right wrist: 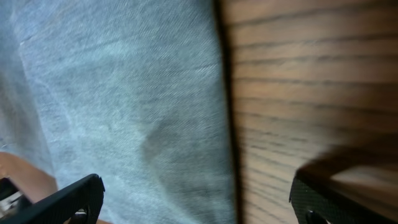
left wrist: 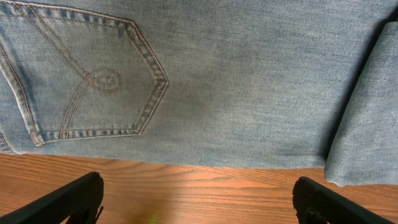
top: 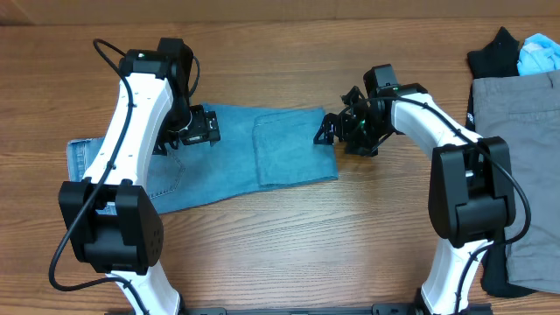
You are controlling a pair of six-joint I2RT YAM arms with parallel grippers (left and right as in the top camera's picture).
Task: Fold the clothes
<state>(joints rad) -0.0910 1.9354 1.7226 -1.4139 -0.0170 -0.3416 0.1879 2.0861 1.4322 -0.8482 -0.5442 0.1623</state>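
The light blue jeans (top: 236, 153) lie flat on the wooden table, with the legs folded back over the middle. My left gripper (top: 203, 127) hovers open at the near edge of the jeans; its view shows a stitched back pocket (left wrist: 93, 81), the folded leg edge (left wrist: 367, 112), and both fingers wide apart (left wrist: 199, 202) over bare wood. My right gripper (top: 337, 129) is open at the right folded end; its fingers (right wrist: 196, 202) straddle the denim edge (right wrist: 124, 106), holding nothing.
Grey trousers (top: 525, 166) lie at the table's right side. A black garment (top: 494, 54) and a light blue bundle (top: 538, 54) sit at the far right corner. Bare wood (top: 306, 245) lies in front of the jeans.
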